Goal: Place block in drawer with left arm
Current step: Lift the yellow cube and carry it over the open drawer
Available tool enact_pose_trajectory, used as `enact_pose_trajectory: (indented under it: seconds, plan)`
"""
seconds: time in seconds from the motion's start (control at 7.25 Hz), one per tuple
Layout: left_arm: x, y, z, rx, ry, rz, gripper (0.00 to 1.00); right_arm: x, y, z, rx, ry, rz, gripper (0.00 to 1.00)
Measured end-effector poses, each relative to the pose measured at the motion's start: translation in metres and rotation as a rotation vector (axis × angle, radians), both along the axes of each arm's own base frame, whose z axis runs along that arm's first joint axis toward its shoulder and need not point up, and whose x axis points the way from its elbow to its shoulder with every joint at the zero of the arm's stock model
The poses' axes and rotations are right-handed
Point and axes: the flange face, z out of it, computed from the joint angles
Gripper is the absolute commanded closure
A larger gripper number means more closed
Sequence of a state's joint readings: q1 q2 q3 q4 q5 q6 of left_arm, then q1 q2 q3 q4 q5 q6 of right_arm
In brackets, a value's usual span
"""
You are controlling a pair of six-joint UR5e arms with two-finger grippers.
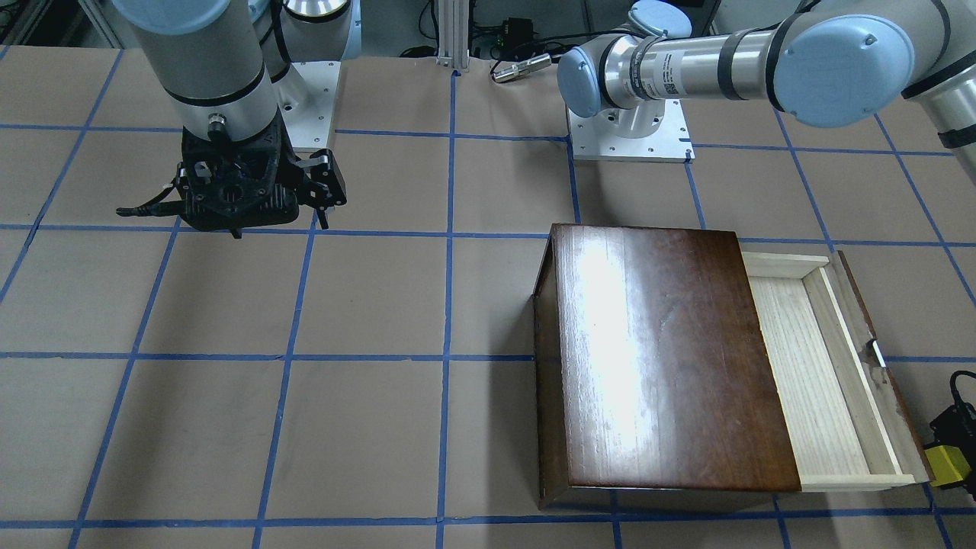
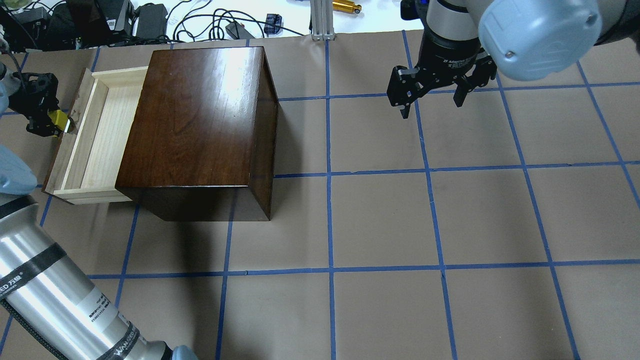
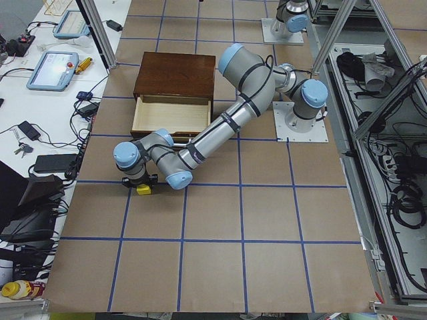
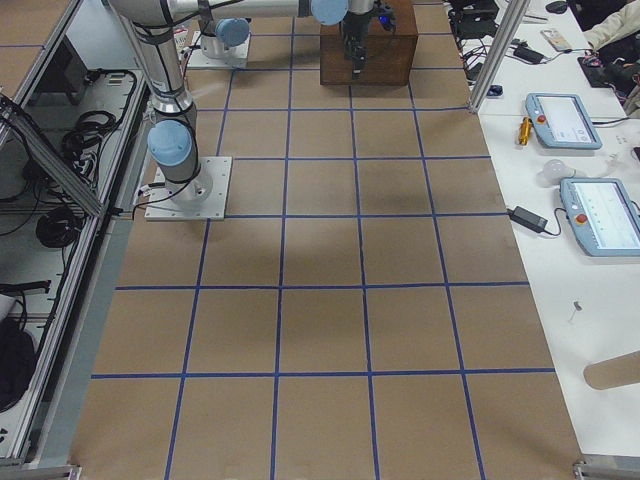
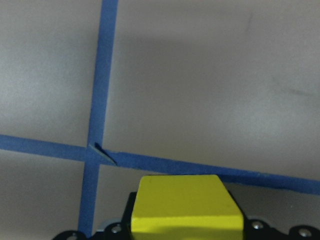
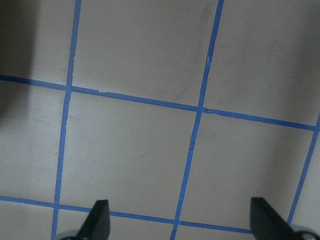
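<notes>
One risk: the left gripper, pinching the yellow block at four o'clock of the drawer, could clip its front panel; the right gripper hangs spread.

Shows bright yellow block, glossy dark-brown box, pale wood-grained drawer, tan table gridded in blue.

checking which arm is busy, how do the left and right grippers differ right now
The left gripper is shut on the yellow block; the right gripper is open and holds nothing. The left gripper sits just outside the open drawer, at its front; the right gripper hangs over the table, well away from the wooden box. Both are black two-finger grippers.
</notes>
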State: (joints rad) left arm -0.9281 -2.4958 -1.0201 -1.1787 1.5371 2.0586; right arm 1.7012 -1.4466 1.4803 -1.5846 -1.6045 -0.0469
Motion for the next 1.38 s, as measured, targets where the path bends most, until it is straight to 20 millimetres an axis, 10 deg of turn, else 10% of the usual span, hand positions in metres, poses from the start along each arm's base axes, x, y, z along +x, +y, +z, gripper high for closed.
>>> enact_pose_trajectory:
  seconds: [0.69, 1.38]
  plan:
    - [-0.002, 0.003, 0.019, 0.002, 0.001, -0.001, 0.94, 0.000, 0.000, 0.000, 0.000, 0.000, 0.001, 0.00]
    - [-0.047, 0.068, 0.199, 0.049, 0.039, -0.020, 0.94, 0.000, 0.000, 0.000, 0.000, -0.001, 0.000, 0.00]
